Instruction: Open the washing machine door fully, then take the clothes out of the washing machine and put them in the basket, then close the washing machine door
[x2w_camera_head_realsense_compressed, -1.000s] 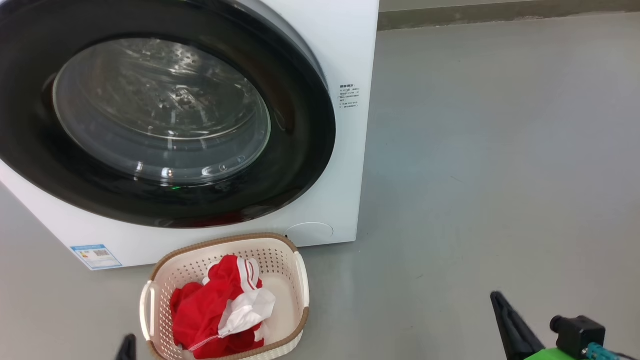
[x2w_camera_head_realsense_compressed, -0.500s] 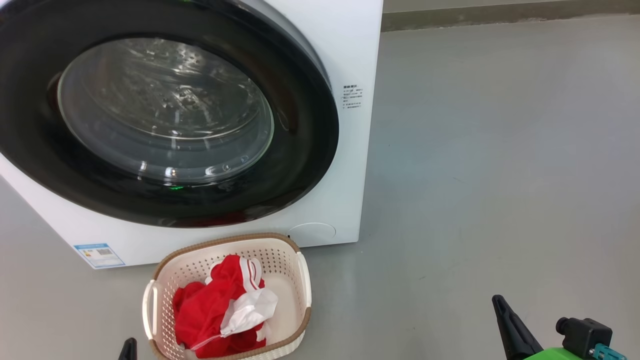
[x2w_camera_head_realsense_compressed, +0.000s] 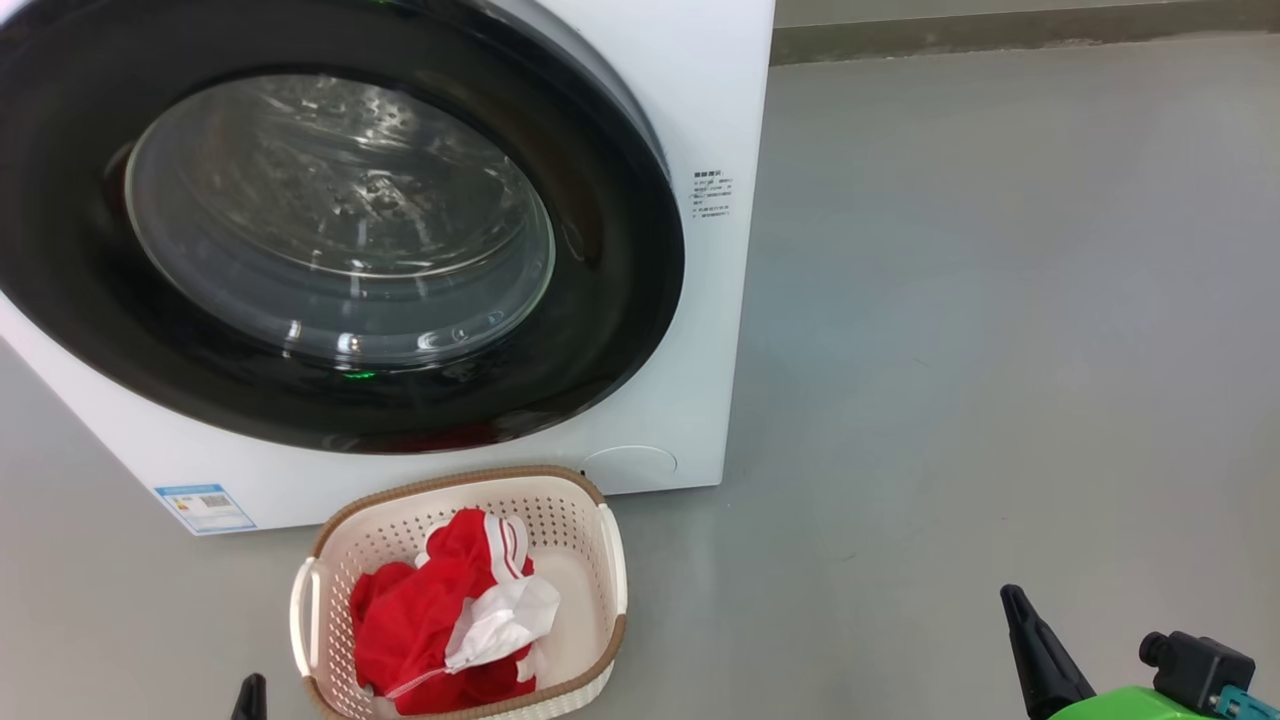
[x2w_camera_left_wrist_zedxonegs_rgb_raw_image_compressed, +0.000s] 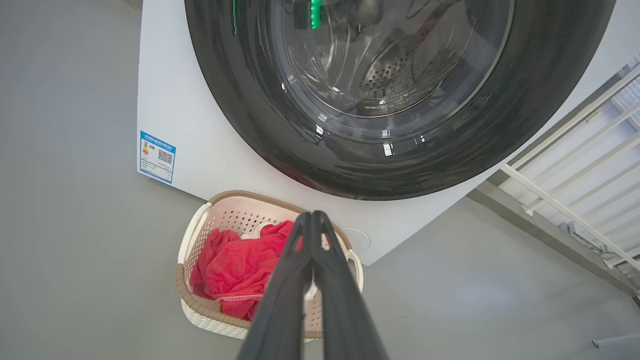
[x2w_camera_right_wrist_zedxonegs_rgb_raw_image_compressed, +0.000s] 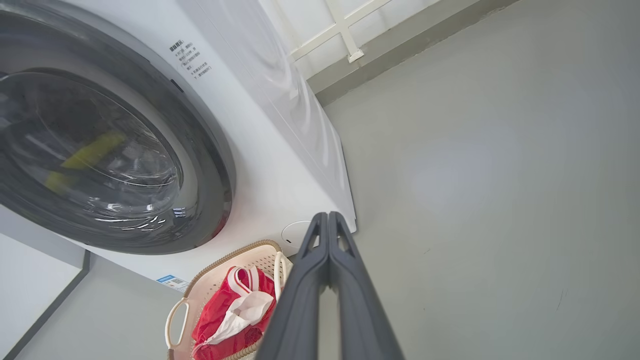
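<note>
**All in, all closed**

The clothes (x2w_camera_head_realsense_compressed: 420, 620) lie in the basket (x2w_camera_head_realsense_compressed: 560, 488), lower left of the head view, just below the washing machine (x2w_camera_head_realsense_compressed: 700, 100). The washing machine door (x2w_camera_head_realsense_compressed: 620, 300), upper left, is closed. The left gripper (x2w_camera_left_wrist_zedxonegs_rgb_raw_image_compressed: 312, 220) and right gripper (x2w_camera_right_wrist_zedxonegs_rgb_raw_image_compressed: 327, 220) are both pinched tight, holding nothing.
</note>
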